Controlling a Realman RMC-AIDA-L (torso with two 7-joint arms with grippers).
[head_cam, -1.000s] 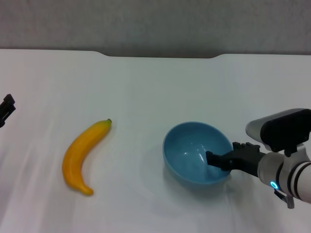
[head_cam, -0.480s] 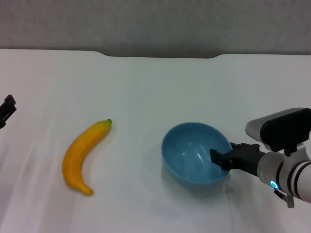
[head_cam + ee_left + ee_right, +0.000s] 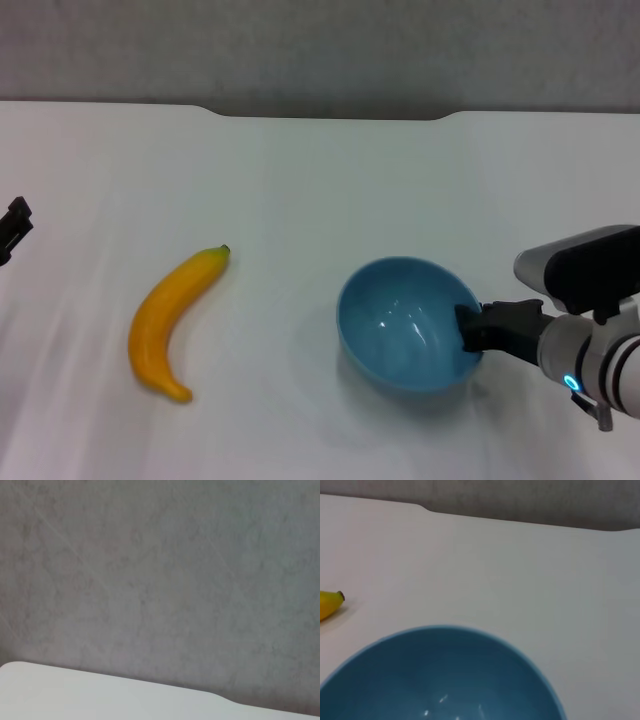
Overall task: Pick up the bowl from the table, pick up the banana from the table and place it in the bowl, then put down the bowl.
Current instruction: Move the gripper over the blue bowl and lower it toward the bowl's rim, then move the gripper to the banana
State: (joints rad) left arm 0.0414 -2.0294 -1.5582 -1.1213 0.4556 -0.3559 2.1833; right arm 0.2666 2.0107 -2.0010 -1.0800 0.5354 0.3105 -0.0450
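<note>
1. Two task items on the white bench (image 3: 330,170): the light-blue bowl (image 3: 405,322) and the yellow banana (image 3: 172,318). The bowl serves as landmark for all positions below.
2. Bowl: mouth up and tipped a little, on the near right part of the bench. I cannot tell whether its base touches the surface or has just cleared it.
3. Banana: lies flat well to the robot's left of the bowl, apart from it, dark-green stem tip pointing toward the far edge. The right wrist view shows only that stem end (image 3: 329,604) beyond the bowl rim (image 3: 445,630).
4. Right pincer (image 3: 470,326): at the bowl's right-hand rim, one dark finger inside the wall; judged clamped on the rim, though the outer finger is hidden behind the wall.
5. Left pincer (image 3: 12,228): far to the left of the bowl, past the banana, at the edge of the head view. Finger state cannot be told. Its wrist camera sees only the grey wall (image 3: 160,580) and a strip of bench edge, so that arm looks parked.
6. Step in hand (judgement): picking up the bowl, early in the task. Banana untouched.
7. Next move calls for: a firm rim grip and a level lift, then the left arm reaching the banana's middle.
</note>
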